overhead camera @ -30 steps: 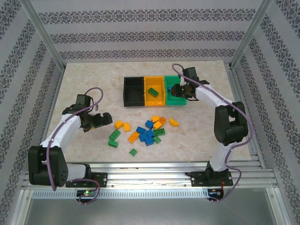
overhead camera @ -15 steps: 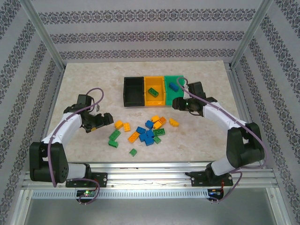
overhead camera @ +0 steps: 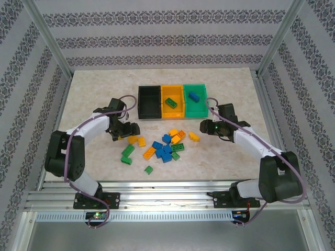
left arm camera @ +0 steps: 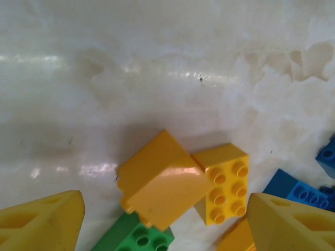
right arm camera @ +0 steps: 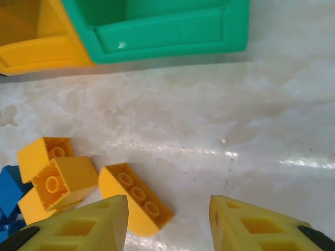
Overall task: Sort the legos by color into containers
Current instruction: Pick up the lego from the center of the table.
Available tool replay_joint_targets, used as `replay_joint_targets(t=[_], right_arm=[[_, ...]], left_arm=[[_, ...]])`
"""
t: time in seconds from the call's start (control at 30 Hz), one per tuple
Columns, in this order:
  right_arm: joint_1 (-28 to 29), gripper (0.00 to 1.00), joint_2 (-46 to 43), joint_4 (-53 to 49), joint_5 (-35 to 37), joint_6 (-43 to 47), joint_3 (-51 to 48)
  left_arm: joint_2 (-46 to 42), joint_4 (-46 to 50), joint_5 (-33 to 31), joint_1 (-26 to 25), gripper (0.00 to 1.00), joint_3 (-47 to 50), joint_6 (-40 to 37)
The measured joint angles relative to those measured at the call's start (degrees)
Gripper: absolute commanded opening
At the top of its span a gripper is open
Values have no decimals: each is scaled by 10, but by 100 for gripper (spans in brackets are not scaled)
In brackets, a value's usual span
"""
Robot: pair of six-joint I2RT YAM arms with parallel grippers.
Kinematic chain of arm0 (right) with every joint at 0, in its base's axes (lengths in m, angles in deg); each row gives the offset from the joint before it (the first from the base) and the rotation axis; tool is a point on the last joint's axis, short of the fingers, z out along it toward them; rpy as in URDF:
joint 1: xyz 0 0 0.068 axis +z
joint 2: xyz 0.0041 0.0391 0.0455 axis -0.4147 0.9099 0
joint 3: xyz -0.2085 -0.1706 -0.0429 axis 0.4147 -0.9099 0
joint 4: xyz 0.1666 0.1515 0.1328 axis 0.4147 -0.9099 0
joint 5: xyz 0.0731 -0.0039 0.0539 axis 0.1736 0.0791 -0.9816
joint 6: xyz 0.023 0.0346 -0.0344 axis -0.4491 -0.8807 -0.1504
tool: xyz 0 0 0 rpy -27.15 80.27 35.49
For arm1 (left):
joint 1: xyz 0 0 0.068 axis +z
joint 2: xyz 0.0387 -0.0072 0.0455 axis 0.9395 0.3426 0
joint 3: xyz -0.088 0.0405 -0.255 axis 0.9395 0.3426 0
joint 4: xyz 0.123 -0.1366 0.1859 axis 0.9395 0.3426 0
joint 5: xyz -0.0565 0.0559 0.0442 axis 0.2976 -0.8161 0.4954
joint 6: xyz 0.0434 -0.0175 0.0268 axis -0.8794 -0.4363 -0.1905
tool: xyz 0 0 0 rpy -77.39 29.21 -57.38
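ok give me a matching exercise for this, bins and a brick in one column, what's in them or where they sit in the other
Things
1. black bin
2. orange bin
3. green bin
4. curved yellow brick

Places or contents
a. has a blue brick inside
b. lies on the table beside the right gripper
c. stands at the left end of the row
d. has a green brick inside

Pairs: 1-c, 2-d, 3-a, 4-b
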Motion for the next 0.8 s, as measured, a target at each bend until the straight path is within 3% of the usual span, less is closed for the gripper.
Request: replay_joint_targets(t=[0.4, 0.5, 0.6, 0.63, 0.8], right_arm=[[-21, 46, -32, 0, 1, 21, -31], [-21, 46, -32, 0, 1, 24, -31], [-21, 46, -32, 2, 1, 24, -34], [-21, 46, -32, 3, 1, 24, -35], [-21, 46, -30, 9, 1, 24, -38]], left_arm=[[77, 18, -34, -30, 66, -46, 2], [82, 22, -41, -31, 56, -47, 2], [82, 27, -48, -31, 53, -47, 2], [82, 27, -51, -31, 47, -46, 2], [68, 27, -59, -31, 40, -35, 0]])
